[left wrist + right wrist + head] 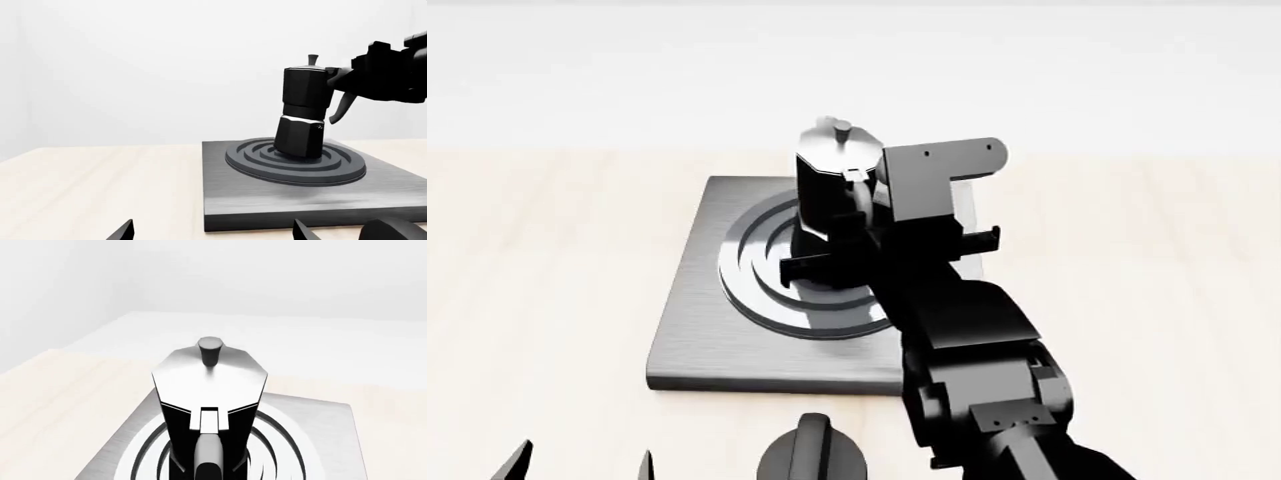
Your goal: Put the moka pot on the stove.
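Note:
The moka pot (303, 110) is black with a silvery lid and stands slightly tilted, its base on the ring burner of the stove (267, 200). From the head view, the moka pot (827, 185) is over the centre of the grey stove (701, 330). My right gripper (857, 218) reaches in from the near right and is shut on the pot's handle (341, 107). The right wrist view looks down on the lid (210, 375) and handle (208, 455); its fingers are hidden. My left gripper (213, 234) is open and holds nothing, low in front of the stove's near edge.
A black round knob (814, 452) sits on the pale wooden table (547, 300) just before the stove's front edge, beside my right arm (988, 390). The left gripper (578, 468) is at the table's near left. A white wall lies behind.

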Tool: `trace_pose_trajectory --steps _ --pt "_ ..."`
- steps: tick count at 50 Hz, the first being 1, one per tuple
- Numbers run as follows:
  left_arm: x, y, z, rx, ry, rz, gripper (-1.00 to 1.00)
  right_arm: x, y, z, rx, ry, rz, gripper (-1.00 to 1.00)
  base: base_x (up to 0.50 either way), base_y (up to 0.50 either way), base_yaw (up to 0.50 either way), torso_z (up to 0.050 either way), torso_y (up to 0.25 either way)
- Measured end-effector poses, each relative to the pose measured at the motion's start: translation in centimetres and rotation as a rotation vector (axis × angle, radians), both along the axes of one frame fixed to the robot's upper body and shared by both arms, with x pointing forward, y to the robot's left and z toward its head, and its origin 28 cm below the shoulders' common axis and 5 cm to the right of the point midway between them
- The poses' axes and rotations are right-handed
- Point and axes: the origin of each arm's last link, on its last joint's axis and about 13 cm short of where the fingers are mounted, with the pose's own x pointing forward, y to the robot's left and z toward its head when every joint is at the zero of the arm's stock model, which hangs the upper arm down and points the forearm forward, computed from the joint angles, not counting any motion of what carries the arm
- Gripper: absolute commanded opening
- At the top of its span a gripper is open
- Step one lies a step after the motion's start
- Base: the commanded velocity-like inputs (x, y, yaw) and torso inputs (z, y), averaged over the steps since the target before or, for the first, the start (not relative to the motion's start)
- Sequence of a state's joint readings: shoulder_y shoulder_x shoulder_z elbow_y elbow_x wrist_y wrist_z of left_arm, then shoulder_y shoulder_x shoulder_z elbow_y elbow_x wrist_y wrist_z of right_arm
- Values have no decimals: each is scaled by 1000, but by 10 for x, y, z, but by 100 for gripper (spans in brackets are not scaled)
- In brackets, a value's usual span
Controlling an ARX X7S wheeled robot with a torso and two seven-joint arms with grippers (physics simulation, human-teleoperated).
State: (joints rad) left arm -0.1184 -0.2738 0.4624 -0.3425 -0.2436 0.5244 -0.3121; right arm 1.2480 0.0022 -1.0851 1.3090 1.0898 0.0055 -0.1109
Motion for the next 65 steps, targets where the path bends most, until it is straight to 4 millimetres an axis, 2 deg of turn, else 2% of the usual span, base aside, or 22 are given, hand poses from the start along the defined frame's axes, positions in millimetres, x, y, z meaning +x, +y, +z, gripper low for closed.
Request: trace_pose_trajectory --steps 36,37,65 --pt "0 0 0 2 -2 0 100 -1 1 -3 5 6 1 -100 0 0 0 0 1" --pt "0 0 0 2 -2 0 100 -1 1 -3 5 5 1 100 0 0 0 0 0" --pt "0 0 0 3 -7 -3 100 -2 3 -5 9 6 15 100 0 0 0 0 0"
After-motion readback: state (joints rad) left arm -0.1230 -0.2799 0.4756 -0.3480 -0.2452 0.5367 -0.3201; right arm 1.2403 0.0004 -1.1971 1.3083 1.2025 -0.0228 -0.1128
